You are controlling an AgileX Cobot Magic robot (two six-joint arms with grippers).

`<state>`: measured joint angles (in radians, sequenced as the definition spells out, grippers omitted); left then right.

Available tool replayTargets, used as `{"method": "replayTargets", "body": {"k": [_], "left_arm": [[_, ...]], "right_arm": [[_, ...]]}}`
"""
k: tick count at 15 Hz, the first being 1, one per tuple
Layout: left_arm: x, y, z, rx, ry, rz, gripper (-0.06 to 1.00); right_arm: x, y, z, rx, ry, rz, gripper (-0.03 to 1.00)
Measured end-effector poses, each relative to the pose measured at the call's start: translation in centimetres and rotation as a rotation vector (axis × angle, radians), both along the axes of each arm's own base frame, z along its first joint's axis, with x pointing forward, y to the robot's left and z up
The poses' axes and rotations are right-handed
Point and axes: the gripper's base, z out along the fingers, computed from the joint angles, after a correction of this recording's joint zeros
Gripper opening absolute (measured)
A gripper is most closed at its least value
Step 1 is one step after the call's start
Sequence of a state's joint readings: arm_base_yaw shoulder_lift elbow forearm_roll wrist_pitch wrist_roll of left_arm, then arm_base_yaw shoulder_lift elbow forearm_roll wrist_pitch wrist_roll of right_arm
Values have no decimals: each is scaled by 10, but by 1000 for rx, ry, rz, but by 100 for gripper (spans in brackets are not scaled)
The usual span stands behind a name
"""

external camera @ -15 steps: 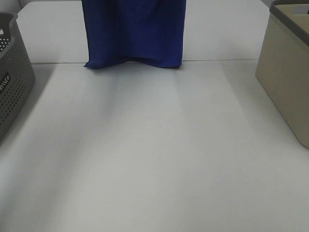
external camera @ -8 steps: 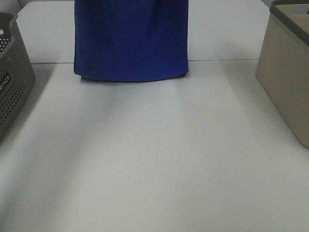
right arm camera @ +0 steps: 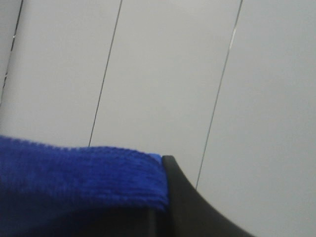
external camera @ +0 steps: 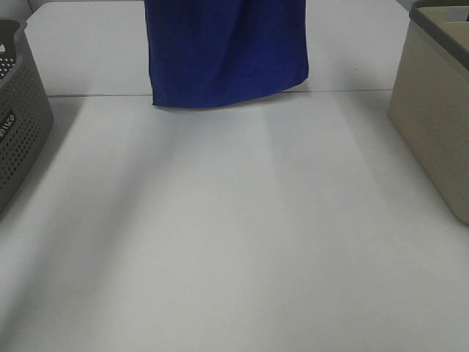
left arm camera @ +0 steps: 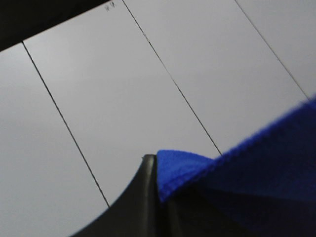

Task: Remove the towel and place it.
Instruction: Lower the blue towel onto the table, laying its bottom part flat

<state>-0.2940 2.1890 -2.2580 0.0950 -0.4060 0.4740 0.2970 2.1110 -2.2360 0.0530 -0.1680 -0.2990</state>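
Note:
The royal-blue towel (external camera: 226, 51) hangs down from above the top edge of the exterior view, at the far middle of the white table (external camera: 234, 235). Its lower edge hangs just above the tabletop, slanting up to the right. Neither gripper shows in the exterior view. In the left wrist view the left gripper (left arm camera: 157, 165) has a dark finger (left arm camera: 143, 202) pressed against a fold of the towel (left arm camera: 247, 173). In the right wrist view the right gripper (right arm camera: 163, 163) has a dark finger (right arm camera: 190, 207) against the towel's edge (right arm camera: 74, 182). Both hold the towel up.
A grey perforated basket (external camera: 18, 117) stands at the left edge. A beige bin (external camera: 432, 110) stands at the right edge. A seam line (external camera: 366, 92) crosses the table at the far side.
The hanging towel has swung to the right. Its lower edge dropped and widened half a second ago, then rose a little and narrowed.

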Motion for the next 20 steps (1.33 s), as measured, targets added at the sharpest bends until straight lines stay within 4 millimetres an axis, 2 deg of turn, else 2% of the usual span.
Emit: {"method": "replayTargets", "body": {"k": [1,3,5,7,8,10,11,12,14,16,20], "left_arm": [[-3,1,11,-5,-19,2,0],[-3,1,15,5,2,8,0],[11,-5,-13,71,219,22,0],[10,-22,-36,154,476,14,0],[0,-33,-37,195,584,-1,0],[-19,-42,-35,249,735,-13,0],[-31,-42,-30,268,829,-13,0],[-48,-35,-25,266,967,-2,0],[-63,-28,-30,245,1174,18,0],[-76,-27,-41,235,1375,13,0],[-84,-31,-48,158,1471,-53,0]], "right_arm": [[2,-6,2,19,-2,-7,2],[7,-7,-7,12,49,-9,2],[14,-7,-32,-28,256,-4,2],[11,-8,-53,-97,497,1,2],[6,-10,-60,-127,620,7,2],[-7,-11,-68,-170,801,30,2],[-18,-12,-69,-199,908,62,2],[-44,-12,-66,-264,1087,146,2],[-57,-12,-68,-317,1194,200,2],[-61,-11,-70,-324,1239,222,2],[-75,-12,-70,-277,1291,236,2]]}}
